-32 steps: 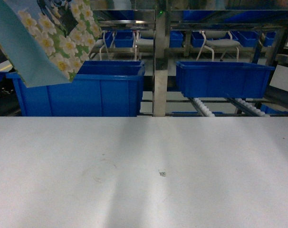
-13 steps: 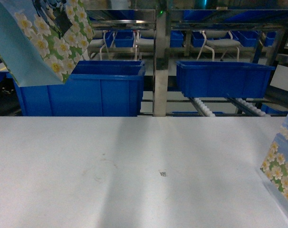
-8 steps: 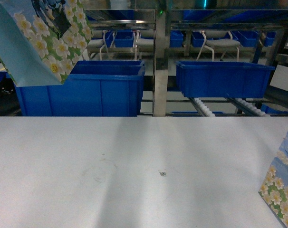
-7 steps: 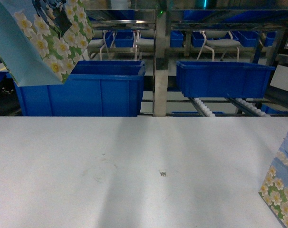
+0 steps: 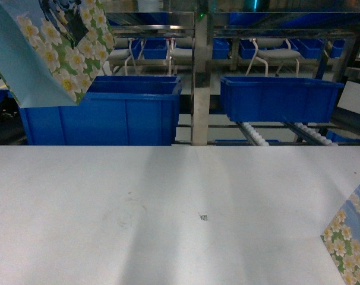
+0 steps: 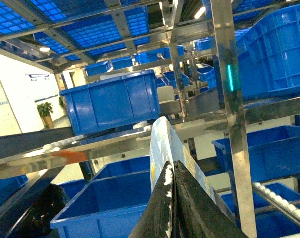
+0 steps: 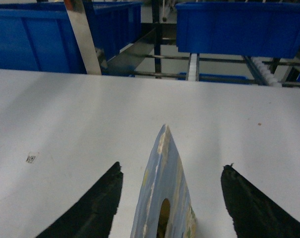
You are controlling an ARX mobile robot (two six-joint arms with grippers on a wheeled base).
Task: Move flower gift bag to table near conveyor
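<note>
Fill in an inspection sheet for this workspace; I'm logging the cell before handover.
Surface: white table, bare apart from a tiny dark mark.
Job's things: raised flower gift bag hangs tilted above the left blue crate; second flower gift bag is upright at the table's right side; conveyor rollers lie behind the table.
Clutter: nothing seen.
Grippers: left gripper is shut on the raised bag's edge; right gripper is open, fingers either side of the second bag, apart from it.
Cables: nothing seen.
Surroundings: steel racks of blue crates; chairs beyond.
</note>
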